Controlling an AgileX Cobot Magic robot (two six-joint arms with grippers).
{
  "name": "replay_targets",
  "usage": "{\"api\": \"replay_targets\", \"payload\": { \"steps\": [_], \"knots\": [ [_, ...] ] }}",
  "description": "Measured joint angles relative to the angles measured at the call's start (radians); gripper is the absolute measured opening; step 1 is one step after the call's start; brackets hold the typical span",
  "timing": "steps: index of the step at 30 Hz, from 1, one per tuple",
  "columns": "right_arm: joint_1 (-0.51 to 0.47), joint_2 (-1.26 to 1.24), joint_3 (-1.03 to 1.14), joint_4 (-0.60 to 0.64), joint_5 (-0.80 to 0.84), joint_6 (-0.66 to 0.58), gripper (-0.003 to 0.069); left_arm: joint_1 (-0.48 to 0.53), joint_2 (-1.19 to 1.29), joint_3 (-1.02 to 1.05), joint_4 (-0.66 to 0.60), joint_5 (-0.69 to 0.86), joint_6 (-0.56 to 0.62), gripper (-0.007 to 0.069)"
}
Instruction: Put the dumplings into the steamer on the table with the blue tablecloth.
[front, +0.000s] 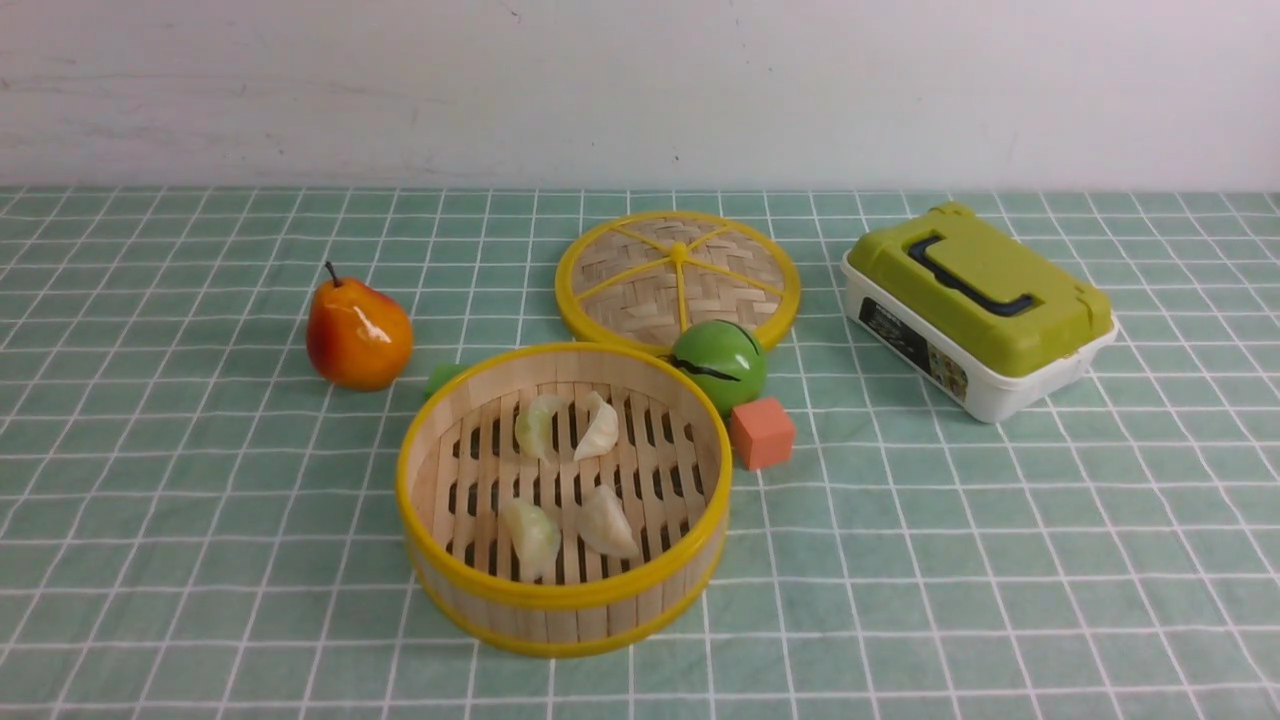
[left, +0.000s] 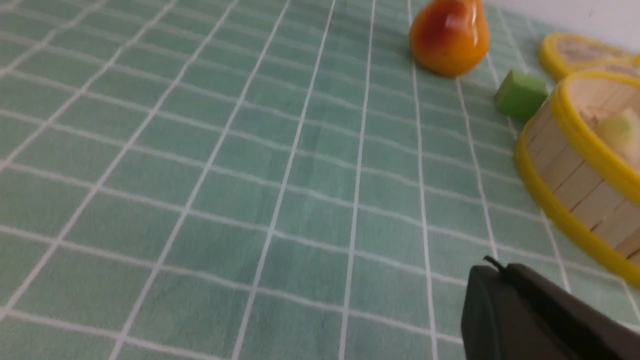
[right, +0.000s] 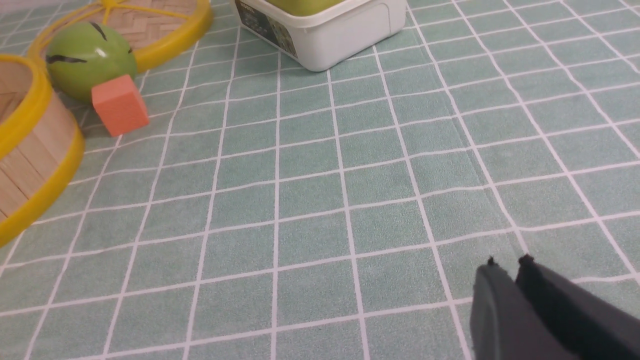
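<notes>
Teal-green white-gridded tablecloth drapes the whole table. Round bamboo steamer with yellow rims sits at centre; all four pale pleated dumplings lie on its slatted floor. Left gripper and right gripper hover, both clenched, grasping nothing.

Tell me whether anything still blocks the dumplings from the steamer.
Nothing visible does: all four dumplings already lie on the slatted floor inside the steamer, and its lid lies flat on the table behind it.
</notes>
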Motion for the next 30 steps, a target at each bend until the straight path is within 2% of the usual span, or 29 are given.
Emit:
{"api": "replay_targets", "payload": {
  "steps": [8, 30],
  "knots": [
    [0.0, 0.0, 0.0, 0.0, 0.0, -0.001, 0.0066, 0.0, 0.0, 0.0, -0.065, 0.008, 0.1, -0.0014],
    [0.0, 0.0, 0.0, 0.0, 0.0, -0.001, 0.0097, 0.0, 0.0, 0.0, -0.07, 0.014, 0.104, -0.0014]
  ]
}}
